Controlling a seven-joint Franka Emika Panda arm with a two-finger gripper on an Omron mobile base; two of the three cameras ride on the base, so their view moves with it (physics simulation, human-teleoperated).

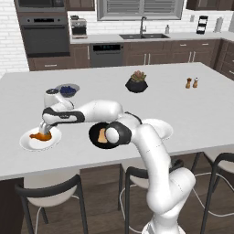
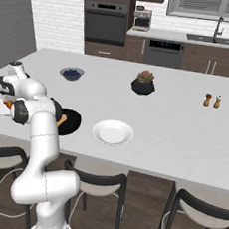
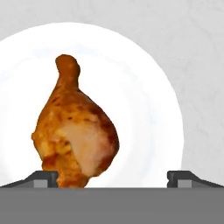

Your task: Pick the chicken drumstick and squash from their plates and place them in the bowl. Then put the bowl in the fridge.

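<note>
Hand view: we look straight down on the chicken drumstick (image 3: 76, 131), orange-brown and mottled, with a paler patch on its bulbous end and the thin bone end pointing away from us. It lies on a white plate (image 3: 153, 87). Our gripper (image 3: 112, 177) is spread wide, one fingertip (image 3: 43, 177) just beside the meat, the other well apart. From the left base view the squash (image 1: 102, 135) sits on the black plate (image 1: 93, 135) on the counter (image 1: 183, 105).
</note>
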